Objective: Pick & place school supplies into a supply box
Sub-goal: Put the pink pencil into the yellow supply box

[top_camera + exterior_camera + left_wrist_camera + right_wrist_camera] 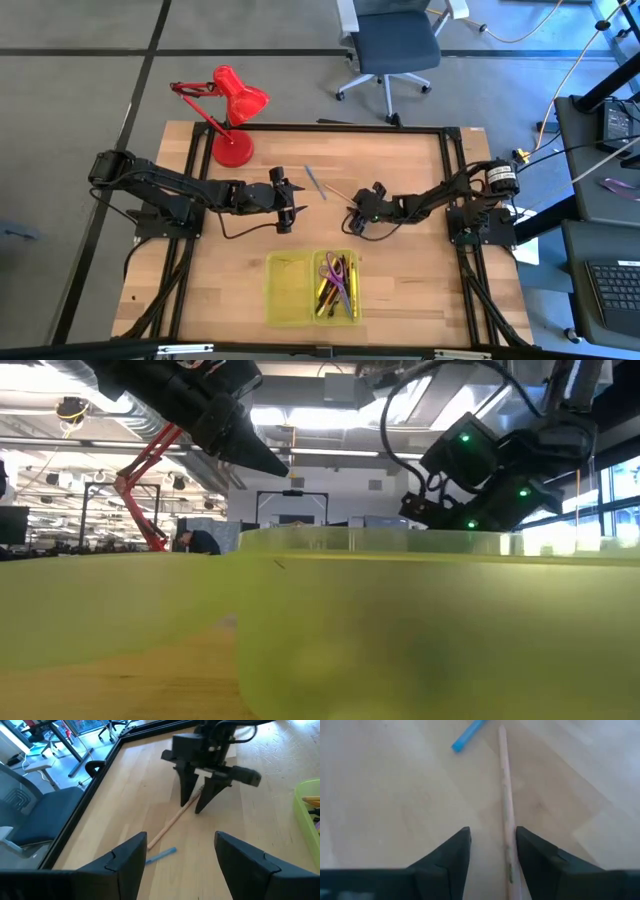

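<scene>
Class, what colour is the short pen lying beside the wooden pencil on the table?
Blue pen, clearest in the right wrist view.

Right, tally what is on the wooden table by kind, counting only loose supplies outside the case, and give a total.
Red desk lamp: 1
Translucent yellow-green plastic pencil case, open, with supplies in one half: 1
Tan wooden pencil, loose on the table, between the right gripper's open fingers: 1
Blue pen, loose on the table: 1
Total: 4
</scene>
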